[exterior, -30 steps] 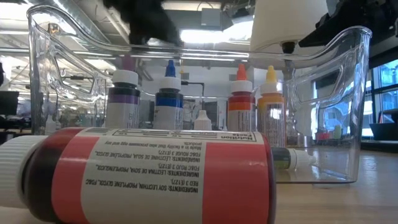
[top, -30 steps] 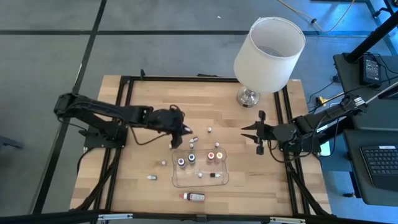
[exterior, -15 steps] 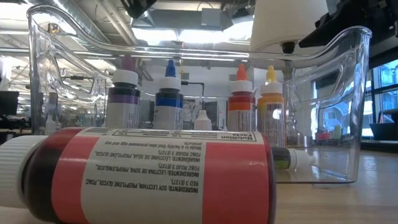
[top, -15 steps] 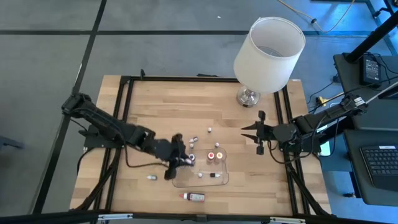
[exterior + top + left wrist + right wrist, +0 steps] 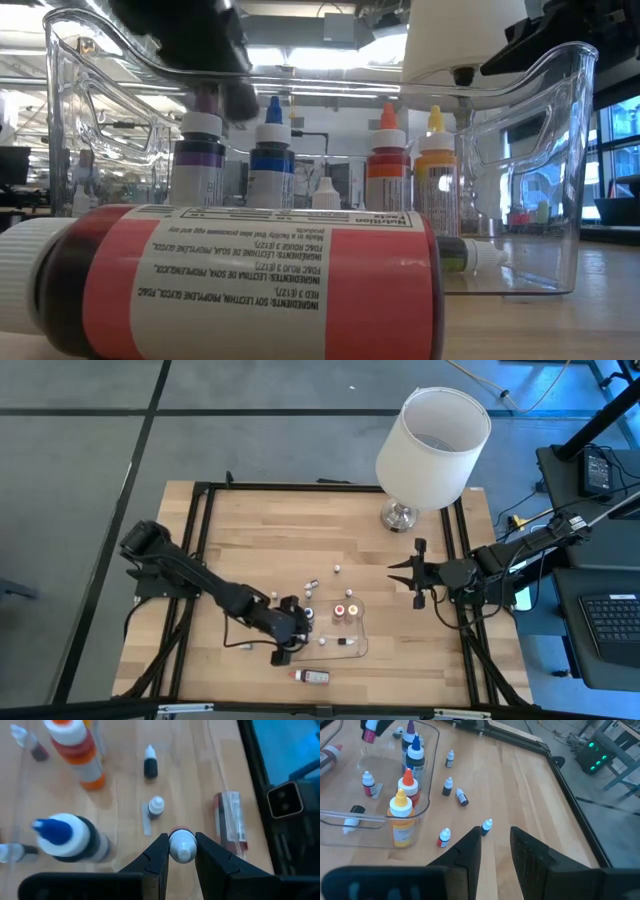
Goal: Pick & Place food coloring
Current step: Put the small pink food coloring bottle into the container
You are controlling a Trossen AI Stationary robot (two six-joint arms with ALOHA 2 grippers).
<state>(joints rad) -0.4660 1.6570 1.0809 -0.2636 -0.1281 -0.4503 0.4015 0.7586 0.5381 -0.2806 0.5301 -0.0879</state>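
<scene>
I'm low over the near left corner of the clear plastic tray (image 5: 356, 648), my left gripper (image 5: 182, 851) pinched tight on a tiny red food coloring bottle (image 5: 182, 845), its white cap poking up between my fingers (image 5: 156, 854). Tight quarters here: the tray's thin glossy wall curves just beside me, and the table (image 5: 240, 530) edge with its black frame rail runs close on the near side.

Inside the tray I count four taller bottles standing upright: purple (image 5: 200, 158), blue (image 5: 272, 158), orange-capped (image 5: 388, 160) and yellow (image 5: 436, 160), all smooth plastic with pointed nozzles. A small dark bottle (image 5: 150, 763) and a small white-capped one (image 5: 156, 806) stand near them.

A larger red bottle (image 5: 311, 676) lies on its side on the bare wood just outside the tray's near wall, label up.

My right gripper (image 5: 495, 840) hangs over the table's right side, well apart from the tray, fingers slightly parted, gripping nothing. Before it, five tiny bottles (image 5: 462, 797) dot open wood. Plenty of room there. A lamp (image 5: 432, 435) with a white shade stands at the far right corner.
</scene>
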